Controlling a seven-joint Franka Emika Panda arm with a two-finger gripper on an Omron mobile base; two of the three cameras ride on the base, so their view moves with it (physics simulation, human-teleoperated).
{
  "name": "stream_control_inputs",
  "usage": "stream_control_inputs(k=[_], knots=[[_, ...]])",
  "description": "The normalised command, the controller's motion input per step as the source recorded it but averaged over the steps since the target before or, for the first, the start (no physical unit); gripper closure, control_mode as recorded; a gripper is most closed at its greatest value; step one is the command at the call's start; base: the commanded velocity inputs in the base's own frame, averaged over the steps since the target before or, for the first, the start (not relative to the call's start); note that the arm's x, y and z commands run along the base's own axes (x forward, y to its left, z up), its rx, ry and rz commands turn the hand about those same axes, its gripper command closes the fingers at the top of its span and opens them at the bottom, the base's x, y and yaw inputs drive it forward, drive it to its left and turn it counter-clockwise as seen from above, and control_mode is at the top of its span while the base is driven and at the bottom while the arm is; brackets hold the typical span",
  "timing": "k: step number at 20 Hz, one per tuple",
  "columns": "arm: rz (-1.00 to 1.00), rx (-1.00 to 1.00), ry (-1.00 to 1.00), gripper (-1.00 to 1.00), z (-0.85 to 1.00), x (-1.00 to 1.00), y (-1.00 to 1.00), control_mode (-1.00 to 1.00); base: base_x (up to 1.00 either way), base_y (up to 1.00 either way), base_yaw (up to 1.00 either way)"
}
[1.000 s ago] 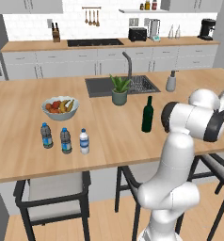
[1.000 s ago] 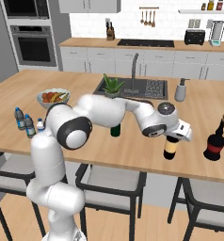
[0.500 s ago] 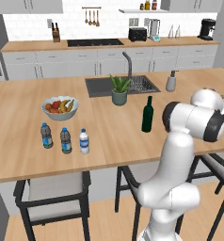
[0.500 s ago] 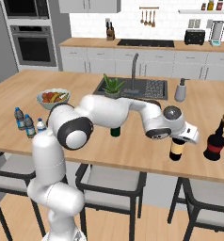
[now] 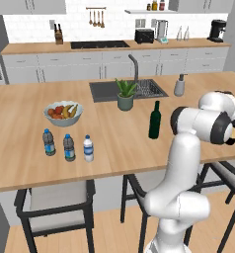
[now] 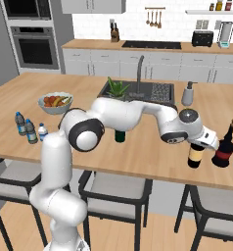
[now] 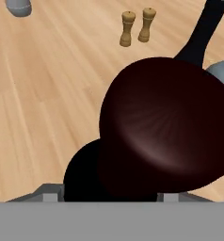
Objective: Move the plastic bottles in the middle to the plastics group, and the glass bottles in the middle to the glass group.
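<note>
Right base view shows the end effector [image 6: 198, 145] pinching the neck of the brown bottle [image 6: 196, 156] near the right front edge of the surface [image 6: 138, 157], just beside the dark red bottle [image 6: 224, 147]. If it swings sideways, the two bottles could bump and one could tip over.

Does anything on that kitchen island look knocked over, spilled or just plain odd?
Nothing is spilled or toppled. The green wine bottle stands upright alone mid-counter. The one oddity: the brown bottle hangs under the pincer at the counter's front edge, beside the reddish-brown bottle.
</note>
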Motion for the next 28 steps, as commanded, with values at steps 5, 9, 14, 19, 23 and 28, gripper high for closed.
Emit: stream_control_inputs(k=[5,9,14,19,23,28], knots=[[-0.05,0.00,0.01,1.00,0.00,0.00,-0.47,-1.00,0.00,0.00,0.00],[-0.07,0.00,0.02,1.00,0.00,0.00,-0.40,-1.00,0.00,0.00,0.00],[-0.04,0.00,0.03,1.00,-0.02,0.00,-0.28,-1.00,0.00,0.00,0.00],[0.00,0.00,0.11,1.00,-0.09,0.00,-0.09,-1.00,0.00,0.00,0.00],[0.00,0.00,0.02,1.00,-0.24,0.00,-0.03,-1.00,0.00,0.00,0.00],[0.00,0.00,0.00,1.00,-0.09,0.08,0.00,-1.00,0.00,0.00,0.00]])
